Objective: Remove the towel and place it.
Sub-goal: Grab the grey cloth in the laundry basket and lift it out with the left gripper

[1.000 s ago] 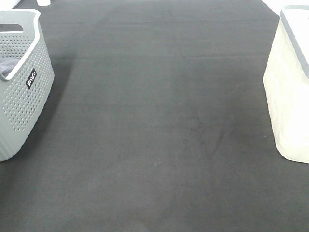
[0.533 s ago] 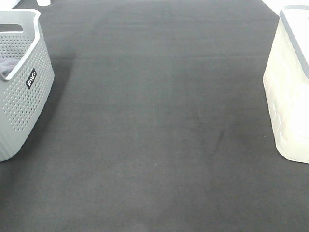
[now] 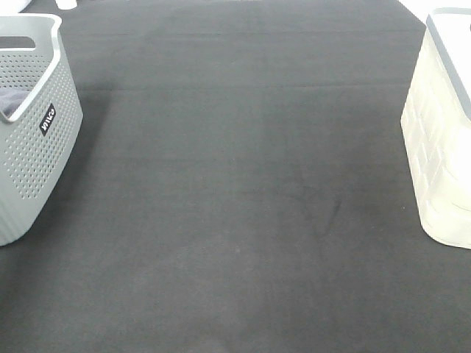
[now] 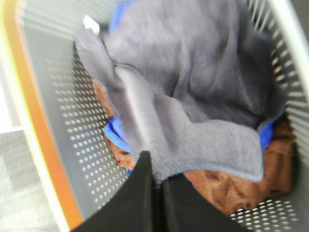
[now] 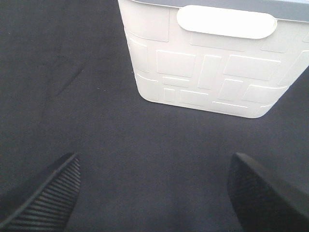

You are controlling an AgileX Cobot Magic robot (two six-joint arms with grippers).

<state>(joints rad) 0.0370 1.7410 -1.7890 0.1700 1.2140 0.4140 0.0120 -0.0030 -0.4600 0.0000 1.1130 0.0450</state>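
The towel [image 4: 193, 87] lies heaped in the grey basket [image 3: 37, 147] at the table's [image 3: 235, 184] nine o'clock, on top of a blue cloth [image 4: 116, 137] and a brown cloth [image 4: 227, 186]; it looks soft, light and limp, likely to drape and drag its neighbours; a pinch on a hemmed edge suits it; the left gripper [image 4: 155, 166] appears clamped on such a fold; the right gripper [image 5: 154, 188] hangs wide and empty near the white basket [image 5: 203, 72] at three o'clock.

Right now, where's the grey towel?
The towel lies at the high view's left, in the grey perforated basket atop a blue cloth and a brown cloth, pinched by the left hand.
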